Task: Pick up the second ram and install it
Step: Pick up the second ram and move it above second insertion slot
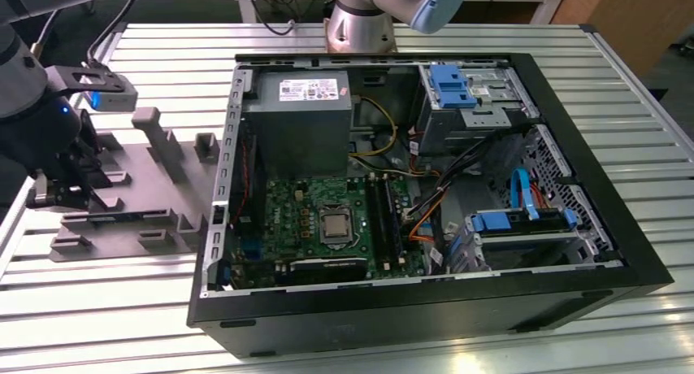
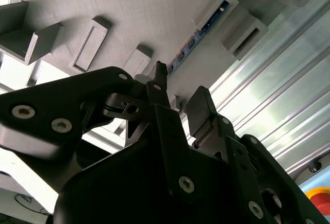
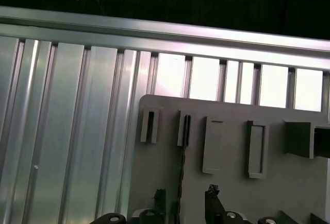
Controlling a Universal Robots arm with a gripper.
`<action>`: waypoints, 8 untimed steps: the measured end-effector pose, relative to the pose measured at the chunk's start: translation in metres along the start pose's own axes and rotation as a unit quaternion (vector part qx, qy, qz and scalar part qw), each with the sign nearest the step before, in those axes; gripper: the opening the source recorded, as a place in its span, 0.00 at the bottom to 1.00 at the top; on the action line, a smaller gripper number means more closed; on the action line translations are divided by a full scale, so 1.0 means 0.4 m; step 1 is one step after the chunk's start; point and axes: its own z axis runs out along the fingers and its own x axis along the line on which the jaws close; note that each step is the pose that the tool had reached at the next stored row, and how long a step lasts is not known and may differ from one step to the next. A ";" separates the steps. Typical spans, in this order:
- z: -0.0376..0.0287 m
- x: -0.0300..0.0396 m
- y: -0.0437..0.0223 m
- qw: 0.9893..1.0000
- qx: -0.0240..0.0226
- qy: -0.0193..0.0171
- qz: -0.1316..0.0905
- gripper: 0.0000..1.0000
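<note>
Closest in, the gripper (image 3: pixel 184 202) hangs low over the grey plastic holder (image 3: pixel 232 113), its jaws apart with one dark fingertip on each side of the second ram (image 3: pixel 181 162). The stick stands on edge in the holder's slotted blocks. It reads as a thin dark line in the first wrist view and as a blue-green edge with small chips in the second wrist view, and I cannot tell whether either fingertip touches it yet. The holder lies flat on the slatted metal surface (image 1: pixel 109 309) at the left of the exterior view, and its upright posts rise just beside the arm's wrist. Further off, in the middle and right of that frame, the open computer case (image 1: pixel 434 313) lies on its side, with the green motherboard (image 1: pixel 292 215) and its long black slots (image 1: pixel 379 215) facing up and orange and yellow cables (image 1: pixel 425 215) draped close by. The likely trouble is an uneven grip. Jaws that close off-centre or skewed on so thin a board could tilt it in its blocks, jam it, or let it slip. A stick carried crooked would also meet a slot badly, and those cables could snag it.
</note>
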 end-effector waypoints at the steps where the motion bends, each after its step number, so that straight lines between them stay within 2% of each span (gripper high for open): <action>1: 0.004 0.000 0.000 1.000 0.000 0.000 0.000 0.43; 8: 0.036 0.004 0.004 1.000 0.000 0.000 0.000 0.43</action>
